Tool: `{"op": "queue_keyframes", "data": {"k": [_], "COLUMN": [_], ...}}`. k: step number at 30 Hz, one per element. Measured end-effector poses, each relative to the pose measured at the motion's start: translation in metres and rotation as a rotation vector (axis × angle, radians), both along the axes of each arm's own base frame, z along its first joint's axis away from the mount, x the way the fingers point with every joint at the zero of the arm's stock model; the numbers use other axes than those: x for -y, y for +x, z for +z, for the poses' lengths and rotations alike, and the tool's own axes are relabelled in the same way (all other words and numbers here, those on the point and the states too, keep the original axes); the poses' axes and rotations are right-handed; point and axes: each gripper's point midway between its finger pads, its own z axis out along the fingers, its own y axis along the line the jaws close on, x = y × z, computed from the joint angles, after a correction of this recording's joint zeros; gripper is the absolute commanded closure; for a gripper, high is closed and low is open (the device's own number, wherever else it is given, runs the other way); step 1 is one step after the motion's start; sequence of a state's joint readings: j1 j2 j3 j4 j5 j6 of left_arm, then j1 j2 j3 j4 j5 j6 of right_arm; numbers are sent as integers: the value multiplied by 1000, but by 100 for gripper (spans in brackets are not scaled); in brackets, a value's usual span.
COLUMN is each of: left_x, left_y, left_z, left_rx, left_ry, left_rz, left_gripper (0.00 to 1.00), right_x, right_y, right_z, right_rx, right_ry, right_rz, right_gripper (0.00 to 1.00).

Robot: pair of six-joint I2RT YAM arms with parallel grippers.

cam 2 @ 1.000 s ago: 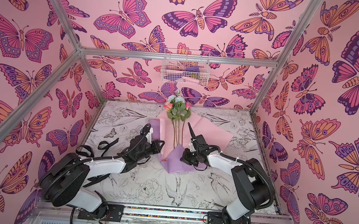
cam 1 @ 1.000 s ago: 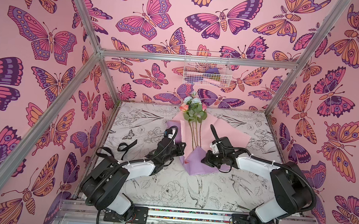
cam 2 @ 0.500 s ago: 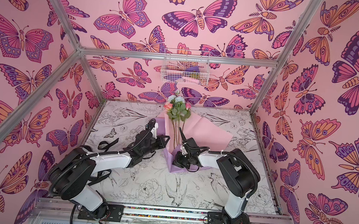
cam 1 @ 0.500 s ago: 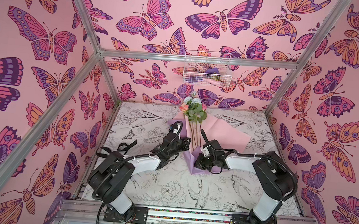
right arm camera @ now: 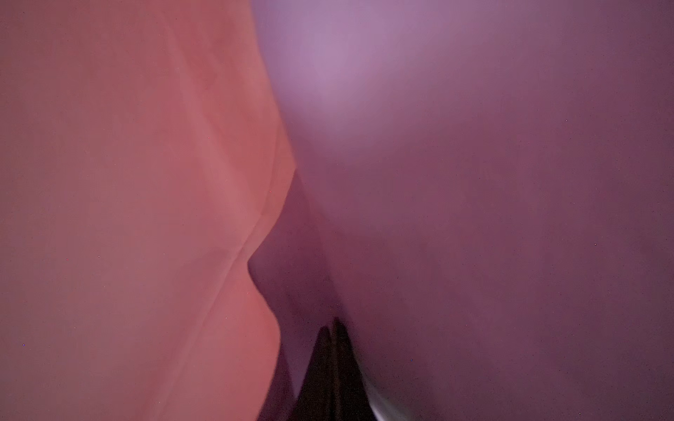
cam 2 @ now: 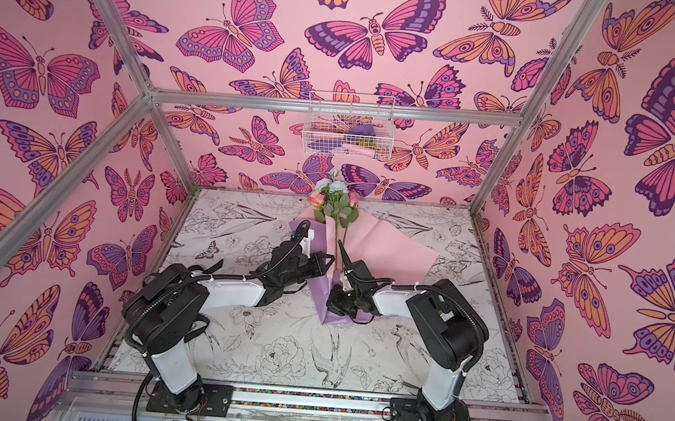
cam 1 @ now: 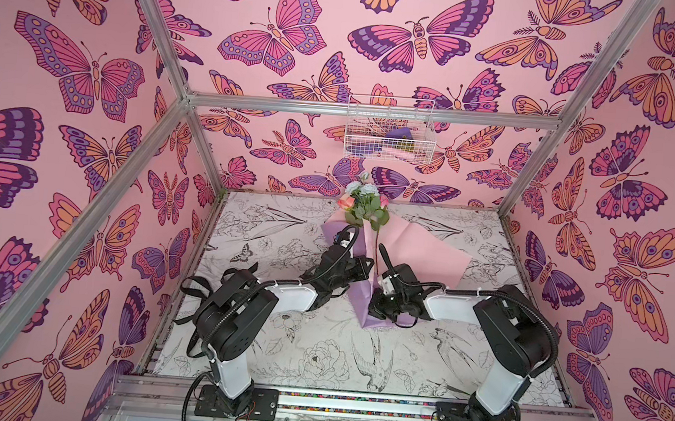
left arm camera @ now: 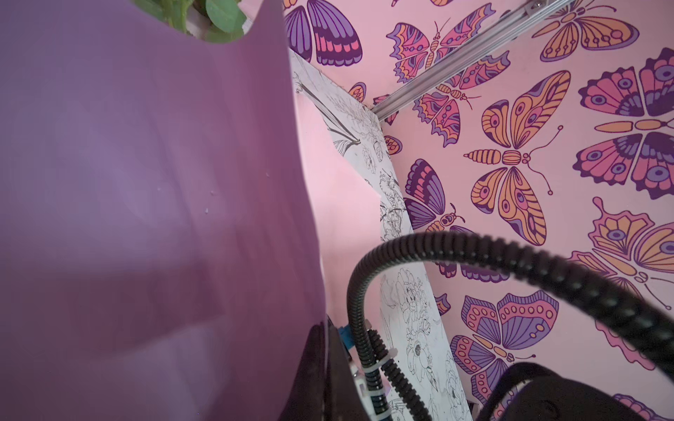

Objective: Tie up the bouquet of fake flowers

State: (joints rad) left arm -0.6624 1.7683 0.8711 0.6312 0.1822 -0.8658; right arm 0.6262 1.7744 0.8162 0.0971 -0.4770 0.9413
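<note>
The bouquet of fake flowers (cam 1: pixel 363 203) lay on the bench (cam 1: pixel 314 363) towards the back wall. Its blooms pointed away from the arms and its thin stems ran back between the two tools. Its wrapping paper (cam 1: pixel 416 247) was spread pink side up on the right, while a lilac flap stood raised along the stems. The left tool (cam 1: pixel 364 264) was fully closed, pinching the lilac sheet, which filled most of the left wrist view. The right tool (right arm camera: pixel 330 328) was closed as well, its tips together deep in a fold where pink met lilac. It seemed to have hold of the lilac edge, though the nip itself was hidden.

The step in hand looked like folding the paper around the stems, ahead of any tying; no tie showed on them. To do it well, both tools should draw their flaps across the stems together, keeping the sheet taut so that it creases low near the stem ends and not over the leaves. Uneven pulling could roll the stems sideways or tear the thin paper, so a slow, low sweep would suit.
</note>
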Motion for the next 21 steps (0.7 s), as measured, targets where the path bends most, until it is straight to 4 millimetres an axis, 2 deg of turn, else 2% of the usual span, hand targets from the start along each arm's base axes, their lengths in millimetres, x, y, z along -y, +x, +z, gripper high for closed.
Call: {"op": "queue_keyframes", "data": {"k": [8,16,21], "left_x": [2,15,30], "left_y": [-3,-3,-2], "left_z": [-1,-23,-32], "left_rx": [0,-36,-46], "left_ry": [-1,14,18], "left_rz": [-20,-70,-109], "left_gripper": [100,100,100], "right_x": [18,46,63], "right_y": [5,6,1], "right_z": [45,68,71], "right_rx": [137,219,248], "right_ry": [-54,-149,-196], "right_rz": [-24,-90,-130], "right_gripper": [91,91,87]}}
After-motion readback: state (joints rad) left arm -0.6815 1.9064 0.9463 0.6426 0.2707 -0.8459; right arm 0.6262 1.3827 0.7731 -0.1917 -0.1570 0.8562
